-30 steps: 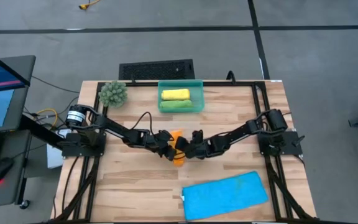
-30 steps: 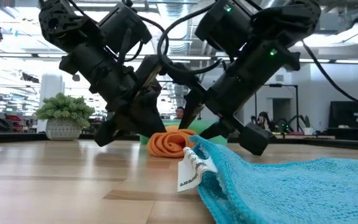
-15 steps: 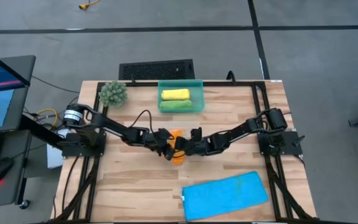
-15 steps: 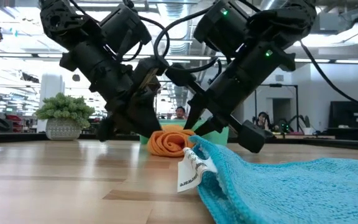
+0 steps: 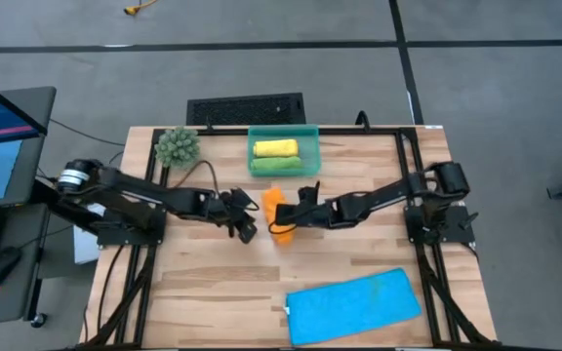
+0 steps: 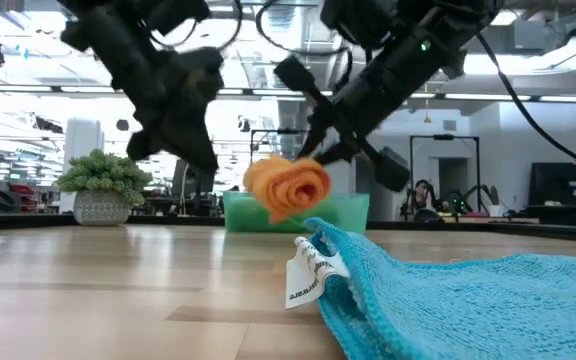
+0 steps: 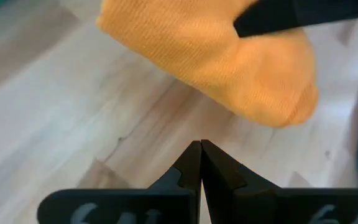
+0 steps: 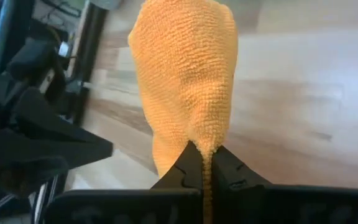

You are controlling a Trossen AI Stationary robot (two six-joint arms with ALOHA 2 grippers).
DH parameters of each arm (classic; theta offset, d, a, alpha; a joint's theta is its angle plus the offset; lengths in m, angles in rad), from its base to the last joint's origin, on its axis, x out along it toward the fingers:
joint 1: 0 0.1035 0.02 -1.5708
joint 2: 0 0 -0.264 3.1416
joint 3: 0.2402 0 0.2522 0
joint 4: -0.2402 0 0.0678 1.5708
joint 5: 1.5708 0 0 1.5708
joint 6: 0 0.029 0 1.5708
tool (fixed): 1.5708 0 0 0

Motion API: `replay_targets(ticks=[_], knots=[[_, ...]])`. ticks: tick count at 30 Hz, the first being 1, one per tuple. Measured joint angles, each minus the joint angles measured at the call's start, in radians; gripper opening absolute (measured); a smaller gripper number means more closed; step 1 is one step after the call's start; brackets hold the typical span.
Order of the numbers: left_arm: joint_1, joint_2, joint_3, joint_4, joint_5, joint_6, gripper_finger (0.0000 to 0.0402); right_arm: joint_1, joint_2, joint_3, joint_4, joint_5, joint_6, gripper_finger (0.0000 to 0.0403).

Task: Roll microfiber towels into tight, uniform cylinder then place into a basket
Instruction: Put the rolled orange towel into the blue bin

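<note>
While the orange roll (image 5: 277,212) is held clear of the table (image 5: 193,292) at frame centre, pinched in the right gripper (image 5: 291,220), the placing step is judged in hand; carriage up-frame to the basket (image 5: 284,132) is called for next. Towels, four: one blue towel (image 5: 354,306), flat, lower right; yellow roll (image 5: 273,148) and green roll (image 5: 276,165), binned. Left gripper (image 5: 245,230): clenched, empty, beside.

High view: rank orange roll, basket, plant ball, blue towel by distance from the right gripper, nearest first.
From the right gripper:
1. Orange roll: pinched in its shut fingers, table centre.
2. Basket: back edge, just beyond.
3. Blue towel: flat at the front right.
4. Plant ball: back left corner.
Blue towel and plant ball are nearly tied.
</note>
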Motion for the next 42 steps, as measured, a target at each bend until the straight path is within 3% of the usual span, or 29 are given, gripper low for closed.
replay_targets(ticks=[10, 20, 31, 42], knots=[[0.014, -0.260, 0.000, -0.175, -0.074, 0.063, 0.0000, -0.165, -0.152, 0.000, 0.000, -0.171, -0.295, 0.0016], [0.147, -0.395, 0.000, -0.312, -0.125, 0.094, 0.0000, -0.388, -0.246, 0.046, -0.011, -0.369, -0.531, 0.0015], [0.323, -0.411, 0.000, -0.322, -0.117, 0.208, 0.0000, -0.651, -0.206, 0.284, -0.266, -0.544, -0.873, 0.0015], [0.468, -0.410, 0.000, -0.301, -0.058, 0.276, 0.0000, -0.798, 0.013, 0.600, -0.498, -0.723, -1.183, 0.0016]])
